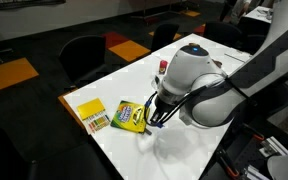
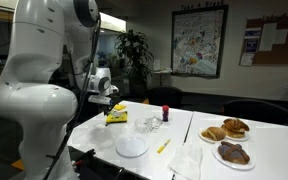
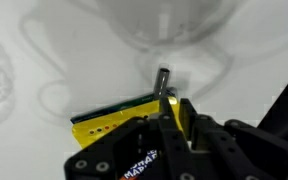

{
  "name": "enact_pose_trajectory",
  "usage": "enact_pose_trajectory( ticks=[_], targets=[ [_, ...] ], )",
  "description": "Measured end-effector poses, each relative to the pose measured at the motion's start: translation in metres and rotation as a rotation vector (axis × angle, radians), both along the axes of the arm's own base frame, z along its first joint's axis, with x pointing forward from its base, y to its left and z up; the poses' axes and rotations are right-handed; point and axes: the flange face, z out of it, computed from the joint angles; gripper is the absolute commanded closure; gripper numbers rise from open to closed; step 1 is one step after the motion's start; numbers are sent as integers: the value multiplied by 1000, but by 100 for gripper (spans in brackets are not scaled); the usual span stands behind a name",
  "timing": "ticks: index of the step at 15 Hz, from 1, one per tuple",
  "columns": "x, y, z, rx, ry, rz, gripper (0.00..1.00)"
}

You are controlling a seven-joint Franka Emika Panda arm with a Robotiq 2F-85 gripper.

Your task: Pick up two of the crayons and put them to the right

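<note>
Crayons first: one yellow crayon lies on the white table just beside the round white plate, well apart from the arm; the black gripper hangs by the flat green-and-yellow crayon box; whether its jaws grip anything I cannot tell; I'd pinch mid-stick, lift straight, carry low, release gently.
</note>
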Motion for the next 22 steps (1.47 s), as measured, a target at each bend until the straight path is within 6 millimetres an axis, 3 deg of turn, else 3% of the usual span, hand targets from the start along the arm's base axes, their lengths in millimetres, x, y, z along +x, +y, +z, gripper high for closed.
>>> enact_pose_trajectory(
  ticks=[6, 9, 12, 13, 14, 17, 22],
  targets=[
    [1, -4, 4, -4, 3, -34, 11],
    [-1, -7, -5, -8, 23, -66, 0],
    [-6, -7, -21, -15, 51, -98, 0],
    [-7, -7, -27, -18, 57, -108, 6],
    [-8, -7, -33, -22, 63, -118, 26],
    [-8, -8, -50, -29, 64, -142, 38],
    [2, -17, -65, -38, 54, -170, 35]
  ],
)
